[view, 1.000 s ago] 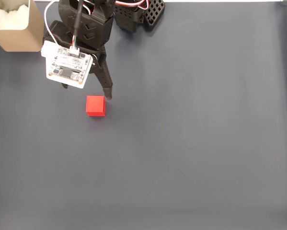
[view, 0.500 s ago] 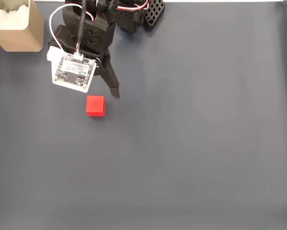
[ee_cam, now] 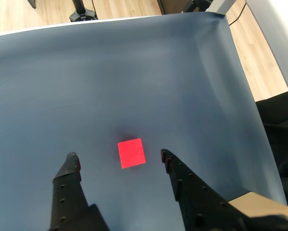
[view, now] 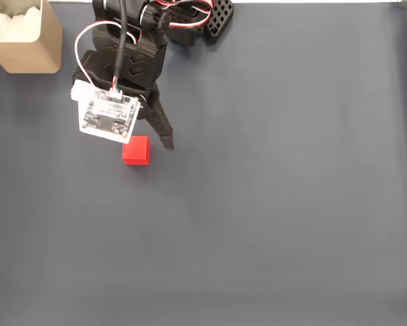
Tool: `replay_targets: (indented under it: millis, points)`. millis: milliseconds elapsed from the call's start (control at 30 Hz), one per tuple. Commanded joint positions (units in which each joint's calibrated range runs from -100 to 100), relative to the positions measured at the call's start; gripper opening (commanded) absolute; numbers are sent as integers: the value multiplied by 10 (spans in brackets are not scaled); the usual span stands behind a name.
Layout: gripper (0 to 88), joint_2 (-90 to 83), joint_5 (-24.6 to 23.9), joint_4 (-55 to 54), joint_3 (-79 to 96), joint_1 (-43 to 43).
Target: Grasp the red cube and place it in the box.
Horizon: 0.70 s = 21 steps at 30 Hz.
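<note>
Grey mat (view: 291,204) | tool (ee_cam: 118,156) spread | red cube (ee_cam: 131,153) below fingertips

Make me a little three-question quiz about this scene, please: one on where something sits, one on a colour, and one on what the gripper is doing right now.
1. Where is the box in the fixed view?
A. top left corner
B. bottom right corner
C. centre of the mat

2. What colour is the cube?
A. blue
B. red
C. green

3. What state is the gripper in?
A. shut on the cube
B. open, with the cube below its fingers and untouched
C. holding the cube over the box

Answers:
1. A: the beige box with white padding sits at the top left edge of the fixed view.
2. B: the cube is bright red in both views.
3. B: in the wrist view the two dark fingers stand apart above the cube, with mat showing between each of them and the cube.
</note>
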Motion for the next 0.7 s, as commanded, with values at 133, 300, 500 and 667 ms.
replay_targets:
  millis: [133,300,500,667]
  points:
    - [392,14,-7,-39,7,-4]
    - [392,25,-8,-57,25,-2]
    - [392,25,-9,-76,56,0]
    - [392,18,-9,-87,78,0]
